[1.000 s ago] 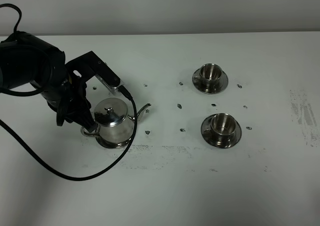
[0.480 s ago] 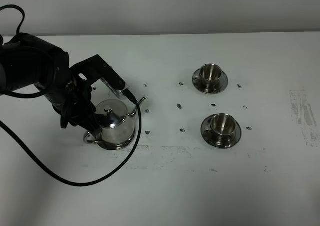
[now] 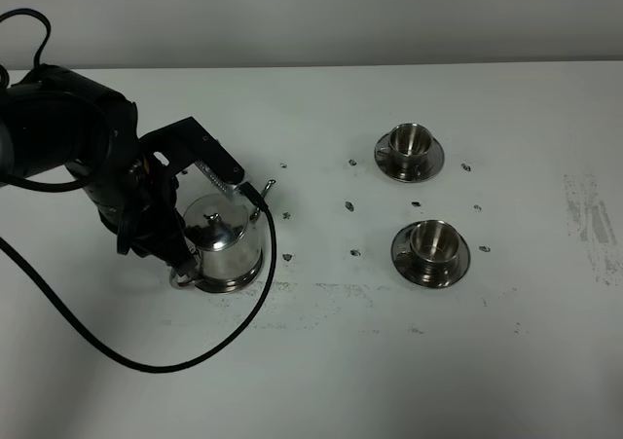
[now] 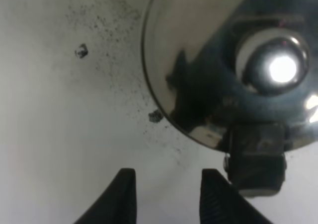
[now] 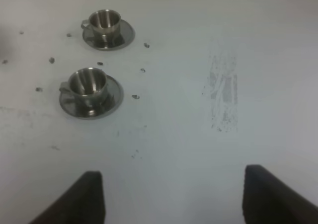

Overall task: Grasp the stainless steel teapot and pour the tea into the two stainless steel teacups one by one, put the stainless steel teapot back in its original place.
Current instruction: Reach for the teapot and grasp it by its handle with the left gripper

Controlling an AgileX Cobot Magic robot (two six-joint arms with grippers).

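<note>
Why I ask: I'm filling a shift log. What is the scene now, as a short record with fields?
teapot: stainless steel teapot, left side of table, spout toward back right
cups: far teacup and near teacup, upright on saucers, right of middle
left gripper: close beside the teapot; fingers apart, only table between them
right gripper: fingers wide apart above table, holding nothing
marks: dark specks between teapot and cups

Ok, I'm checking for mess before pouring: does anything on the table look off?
Dark specks dot the table between the teapot and the cups, and a grey scuff marks its right side. Nothing looks tipped or spilled.
</note>
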